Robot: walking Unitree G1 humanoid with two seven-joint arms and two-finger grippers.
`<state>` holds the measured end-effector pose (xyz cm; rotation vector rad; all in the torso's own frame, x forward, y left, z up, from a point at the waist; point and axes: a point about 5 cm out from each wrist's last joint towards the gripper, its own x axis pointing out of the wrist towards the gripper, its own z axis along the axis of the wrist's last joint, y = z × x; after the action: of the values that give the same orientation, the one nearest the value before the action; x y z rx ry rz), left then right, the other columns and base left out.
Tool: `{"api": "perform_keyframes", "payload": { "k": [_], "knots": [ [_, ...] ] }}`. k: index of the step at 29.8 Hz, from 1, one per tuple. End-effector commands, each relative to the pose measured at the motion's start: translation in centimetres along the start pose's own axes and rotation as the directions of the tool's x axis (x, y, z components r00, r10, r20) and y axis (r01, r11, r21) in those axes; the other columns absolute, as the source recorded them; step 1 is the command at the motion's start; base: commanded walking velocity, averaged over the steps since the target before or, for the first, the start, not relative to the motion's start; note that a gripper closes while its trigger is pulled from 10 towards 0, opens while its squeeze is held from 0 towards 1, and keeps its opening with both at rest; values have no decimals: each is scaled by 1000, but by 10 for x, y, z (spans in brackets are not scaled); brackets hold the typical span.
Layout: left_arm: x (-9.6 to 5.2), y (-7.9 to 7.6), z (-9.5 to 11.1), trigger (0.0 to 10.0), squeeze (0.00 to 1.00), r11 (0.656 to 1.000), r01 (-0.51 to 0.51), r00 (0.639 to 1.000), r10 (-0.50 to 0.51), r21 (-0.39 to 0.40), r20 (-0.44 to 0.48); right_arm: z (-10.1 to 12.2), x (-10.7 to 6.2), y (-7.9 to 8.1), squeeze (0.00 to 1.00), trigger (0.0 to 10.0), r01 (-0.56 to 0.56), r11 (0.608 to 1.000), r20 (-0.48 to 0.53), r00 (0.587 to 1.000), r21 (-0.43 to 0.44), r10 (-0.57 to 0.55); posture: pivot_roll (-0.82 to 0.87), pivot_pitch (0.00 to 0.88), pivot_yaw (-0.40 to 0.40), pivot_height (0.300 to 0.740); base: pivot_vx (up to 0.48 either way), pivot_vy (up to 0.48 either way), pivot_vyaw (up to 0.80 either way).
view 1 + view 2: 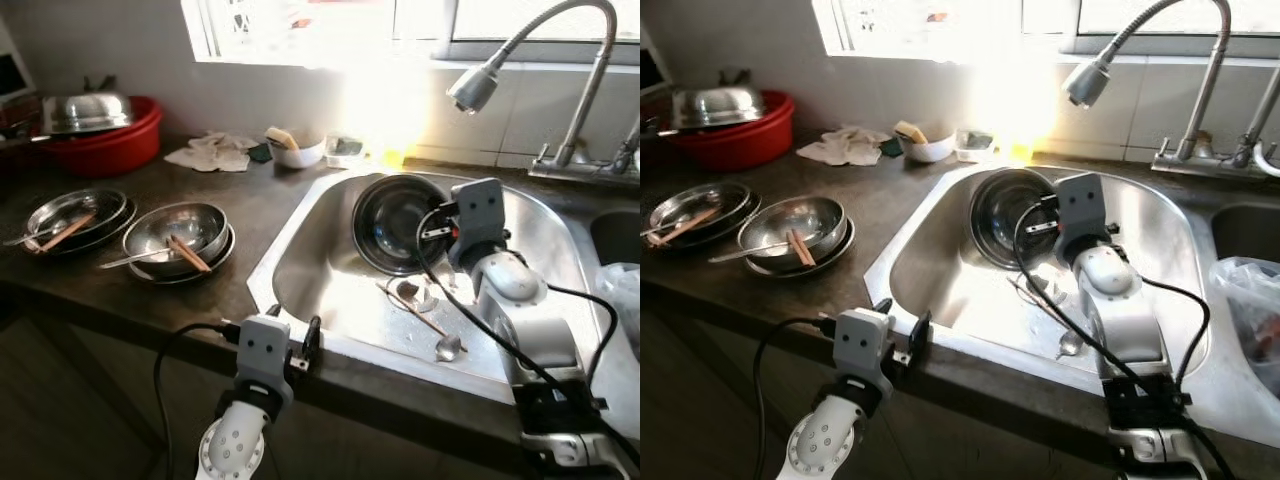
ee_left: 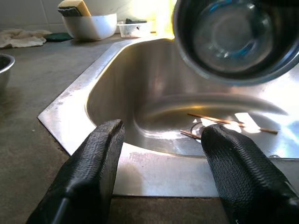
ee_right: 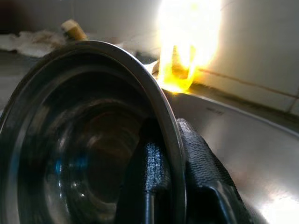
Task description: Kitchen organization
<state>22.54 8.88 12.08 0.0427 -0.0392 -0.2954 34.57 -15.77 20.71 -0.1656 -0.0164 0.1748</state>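
Steel bowl [image 1: 400, 222]: tipped on edge in the air above the sink, clear of its back wall, hollow facing the front; lifted clear of the sink floor in the left wrist view.
My right gripper [image 3: 180, 163]: clamped on the bowl's rim at its right side, 1 finger inside the hollow, 1 finger [image 3: 201, 163] outside, the rim pinched between them.
Sink [image 1: 300, 250]: steel basin set in the dark counter; on its floor below the bowl lie a spoon [image 1: 447, 346] and a thin chopstick [image 2: 231, 123], near the front edge.
Faucet [image 1: 475, 85]: its spray head hangs above the bowl, the base at the sink's back right corner.
My left gripper [image 2: 161, 154]: fingers spread wide, holding nothing, at the counter's front edge just before the sink's front left corner, well apart from the bowl.
Counter [image 1: 250, 200]: left of the sink, 2 stacks of steel dishes [image 1: 180, 238] with chopsticks and spoons in them; the farther one [image 1: 75, 215] sits toward the left edge.
Back edge: a white bowl [image 1: 297, 152] with a sponge, a crumpled cloth [image 1: 210, 153] beside it.
Back left corner: a red basin [image 1: 105, 145] with a steel lid on it.
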Motion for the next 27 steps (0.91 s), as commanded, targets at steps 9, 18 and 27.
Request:
{"api": "perform_keyframes", "payload": {
  "k": [9,18,27],
  "knots": [
    [-3,-2,-1,10000,0,1000,7,1000,-7,8,-18,-26,13,-1,0,10000,-108,994,-233,967,-7,104,37,56,-13,740,0,0,0],
    [-6,-3,2,10000,0,1000,9,1000,-9,14,-15,-43,27,16,0,10000,-199,971,-310,923,129,230,55,101,-16,740,0,0,0],
    [-16,-6,9,10000,0,1000,1,1000,-1,12,-8,-58,33,56,0,10000,-358,902,-356,832,241,425,83,161,-25,740,0,0,0]
  ]
}}
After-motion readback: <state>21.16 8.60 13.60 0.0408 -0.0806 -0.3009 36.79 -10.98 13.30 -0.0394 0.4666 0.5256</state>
